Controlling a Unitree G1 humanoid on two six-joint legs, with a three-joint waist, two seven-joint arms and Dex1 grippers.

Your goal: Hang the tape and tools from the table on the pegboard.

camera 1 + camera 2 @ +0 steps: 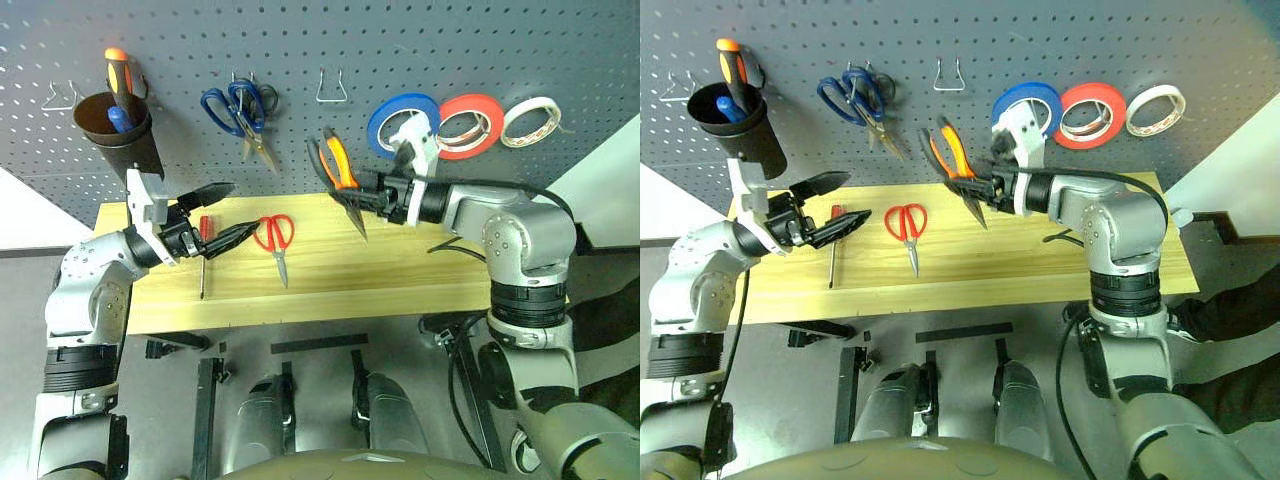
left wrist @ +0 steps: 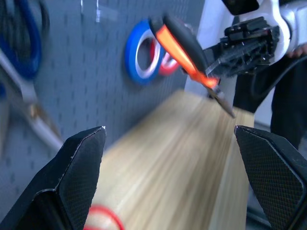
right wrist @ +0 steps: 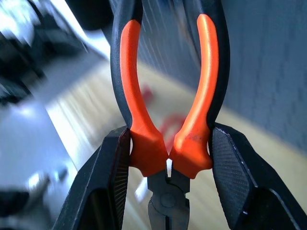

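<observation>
The right gripper point(image 1: 372, 196) has its jaws closed on the small orange-and-black-handled pliers point(image 1: 342, 172), at the handle base. They hang above the light yellow wooden bench point(image 1: 420, 270); their long axis tilts, handles toward the dark grey pegboard point(image 1: 400, 50), nose down. An empty silver wire hook point(image 1: 331, 88) is just above them.

The left gripper point(image 1: 212, 213) is wide open and empty, nearest the slim red-handled screwdriver point(image 1: 203, 255) and the red-handled scissors point(image 1: 276, 240), one of each on the bench. One blue tape roll point(image 1: 398, 122) already hangs.

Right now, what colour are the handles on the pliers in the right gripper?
Orange with black, clearest in the right wrist view: pliers.
</observation>
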